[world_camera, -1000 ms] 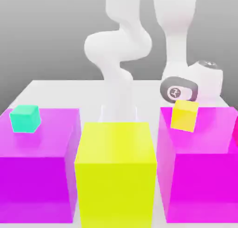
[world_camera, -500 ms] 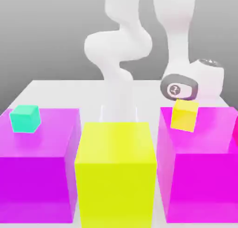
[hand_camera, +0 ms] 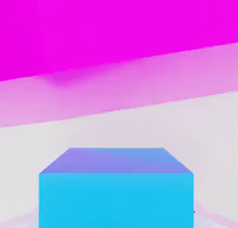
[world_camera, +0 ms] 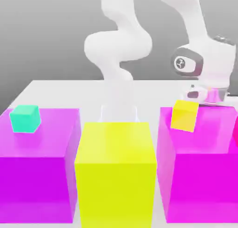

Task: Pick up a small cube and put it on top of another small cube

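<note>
The small cube [hand_camera: 116, 190], bright sky blue, sits close in front of the hand camera, with white floor and a magenta block wall [hand_camera: 93, 27] beyond it. My gripper [world_camera: 208, 96] is shut on it. In the exterior view the white hand hangs behind the right magenta block [world_camera: 200, 176], just beyond a small yellow cube [world_camera: 185, 115] that rests on that block's top. The block hides the sky-blue cube in that view. A small teal-green cube [world_camera: 25, 118] lies on the left magenta block [world_camera: 37, 176].
A big yellow block [world_camera: 115, 171] stands between the two magenta blocks at the front. The arm's white base rises behind it from the white table [world_camera: 69, 90]. A crimson-red edge shows at the exterior view's far right.
The gripper went from open to shut. The hand then rose and shifted toward the exterior view's right behind the right magenta block. The yellow and teal cubes stayed put.
</note>
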